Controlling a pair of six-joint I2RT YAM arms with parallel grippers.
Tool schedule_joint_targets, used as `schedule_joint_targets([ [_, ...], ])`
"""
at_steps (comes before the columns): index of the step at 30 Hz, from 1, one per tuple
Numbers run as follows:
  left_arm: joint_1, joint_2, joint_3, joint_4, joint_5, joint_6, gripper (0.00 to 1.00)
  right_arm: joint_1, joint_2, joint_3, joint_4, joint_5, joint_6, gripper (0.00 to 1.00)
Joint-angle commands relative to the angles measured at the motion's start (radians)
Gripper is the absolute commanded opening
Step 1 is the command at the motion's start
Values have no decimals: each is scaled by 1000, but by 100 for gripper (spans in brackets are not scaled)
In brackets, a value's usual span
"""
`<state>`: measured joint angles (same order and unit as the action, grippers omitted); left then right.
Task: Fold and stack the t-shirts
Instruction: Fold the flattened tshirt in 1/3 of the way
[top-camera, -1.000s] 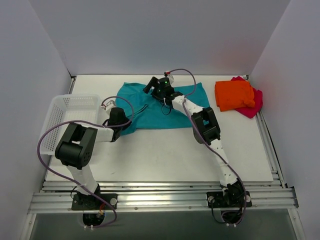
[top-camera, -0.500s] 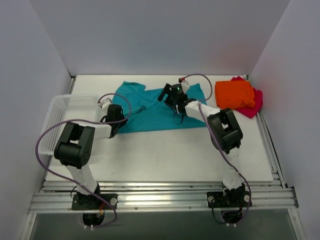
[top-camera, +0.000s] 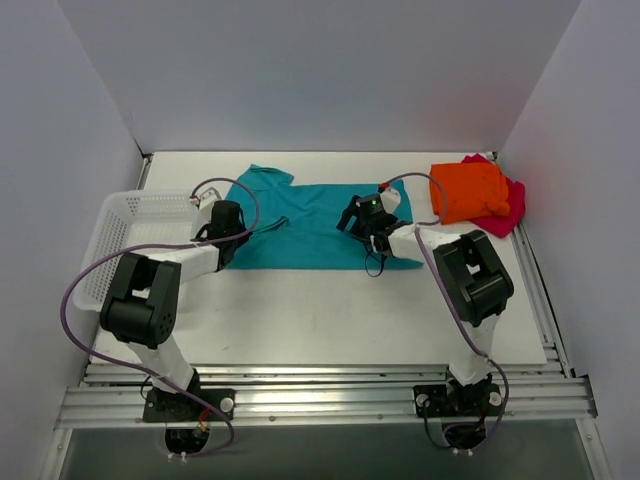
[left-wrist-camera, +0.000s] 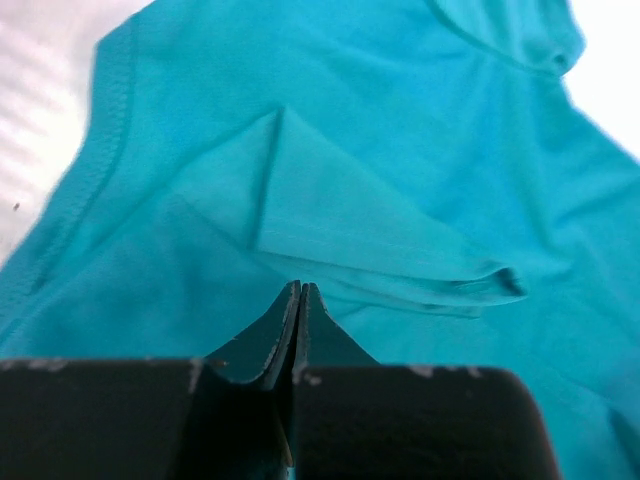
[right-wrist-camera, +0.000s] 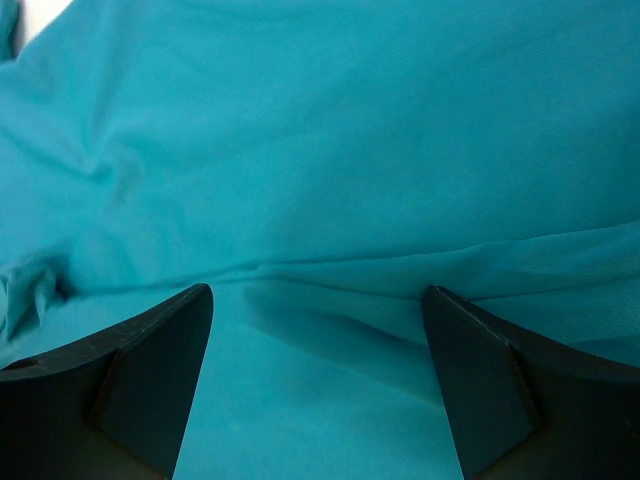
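The teal-blue t-shirt (top-camera: 305, 225) lies spread flat at the back middle of the table. My left gripper (top-camera: 228, 225) sits at its left side, jaws pressed together (left-wrist-camera: 299, 290) with creases of teal cloth (left-wrist-camera: 330, 200) running to the tips. My right gripper (top-camera: 360, 217) rests low over the shirt's right part, open wide (right-wrist-camera: 318, 300), with only flat cloth (right-wrist-camera: 320, 150) between its fingers (right-wrist-camera: 150, 360). The orange t-shirt (top-camera: 467, 189) lies folded on the magenta-pink t-shirt (top-camera: 508, 207) at the back right.
A white mesh basket (top-camera: 120, 235) stands at the table's left edge, close to my left arm. White walls close in the table at the left, back and right. The metal rail (top-camera: 320, 395) with both arm bases runs along the near edge.
The right gripper slid rightwards across the teal shirt, and the left gripper moved up and left. The shirt went from bunched to spread flat and wider.
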<state>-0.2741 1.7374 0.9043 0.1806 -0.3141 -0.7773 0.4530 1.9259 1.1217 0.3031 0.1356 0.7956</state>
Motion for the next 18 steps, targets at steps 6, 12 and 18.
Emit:
schedule_joint_targets([
  [6,-13,28,133,31,121,-4,2,62,-100,-71,5,33,-1,81],
  [12,-71,45,143,16,184,-14,2,56,-64,-51,-9,29,-15,80],
  [18,-76,112,176,-4,248,1,2,50,-38,-49,-12,16,-12,80],
])
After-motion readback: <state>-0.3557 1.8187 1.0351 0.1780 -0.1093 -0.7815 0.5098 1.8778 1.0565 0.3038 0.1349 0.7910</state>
